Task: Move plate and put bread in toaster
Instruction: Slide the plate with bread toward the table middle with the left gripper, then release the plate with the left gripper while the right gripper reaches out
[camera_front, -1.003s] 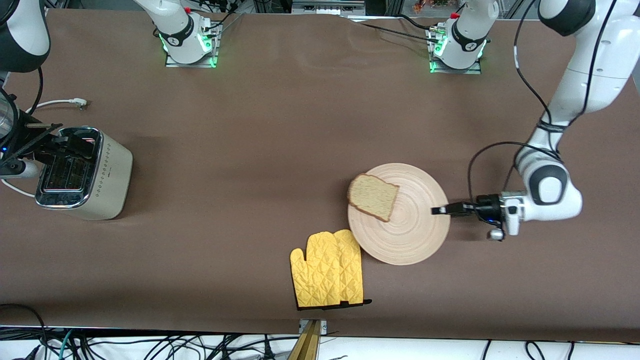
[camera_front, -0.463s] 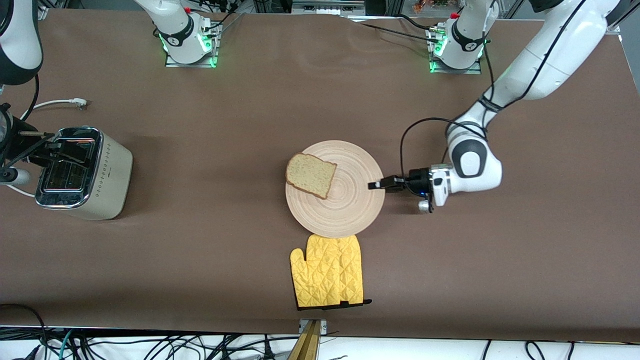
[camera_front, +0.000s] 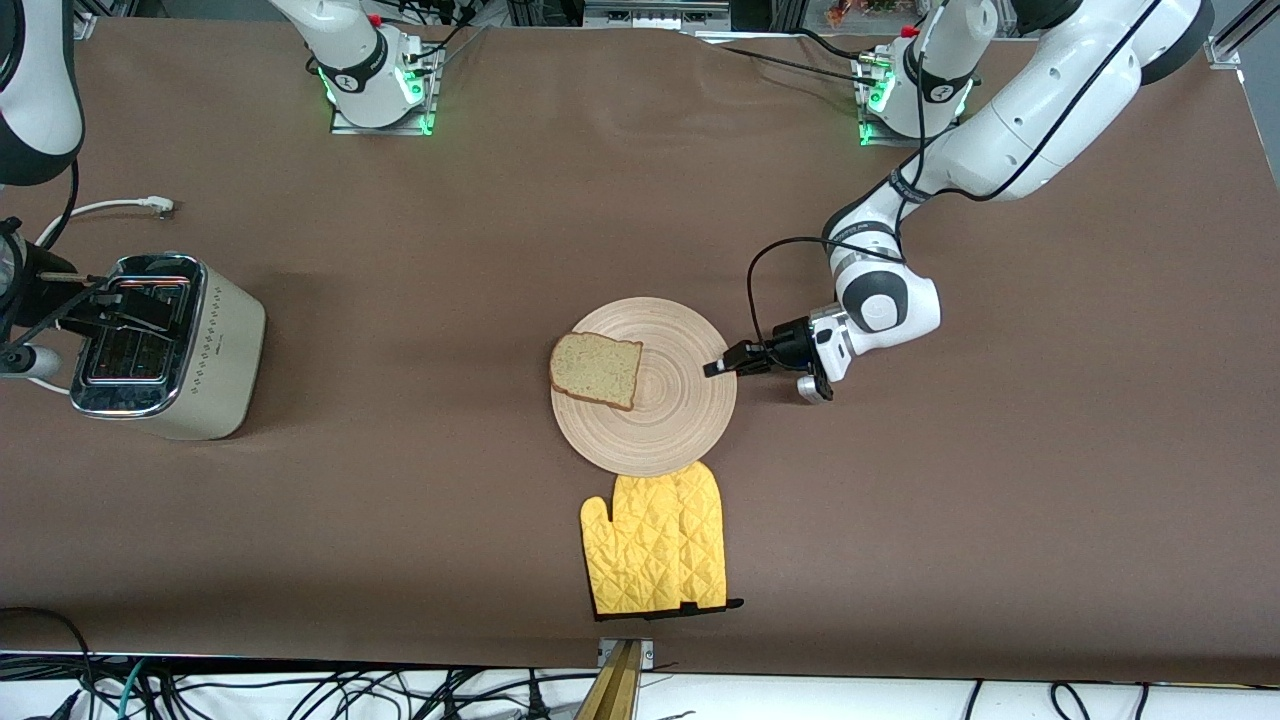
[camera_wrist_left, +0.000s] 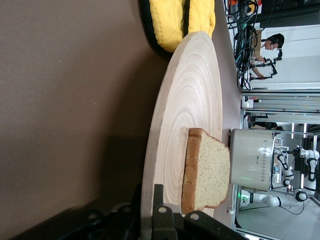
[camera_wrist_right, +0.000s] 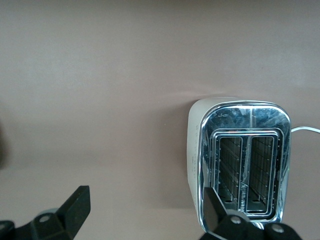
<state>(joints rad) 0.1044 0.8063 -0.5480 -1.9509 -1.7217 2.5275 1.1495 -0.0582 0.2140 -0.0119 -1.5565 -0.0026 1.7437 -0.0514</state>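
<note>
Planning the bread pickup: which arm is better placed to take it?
Probably right: the right gripper hangs open over the toaster, while the left gripper is shut on the plate bearing the bread.

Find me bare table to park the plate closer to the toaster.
Free: the brown stretch between the toaster and the plate. Crowded: the yellow mitt touches the plate's nearer rim; left gripper clamps its edge.

— How many things sit on the bench (camera_front: 400, 500)?
— One plate (camera_front: 670, 430), one bread (camera_front: 596, 370) slice, one toaster (camera_front: 165, 345) with two slots, one yellow mitt (camera_front: 655, 540).
— Arms?
— Two.
</note>
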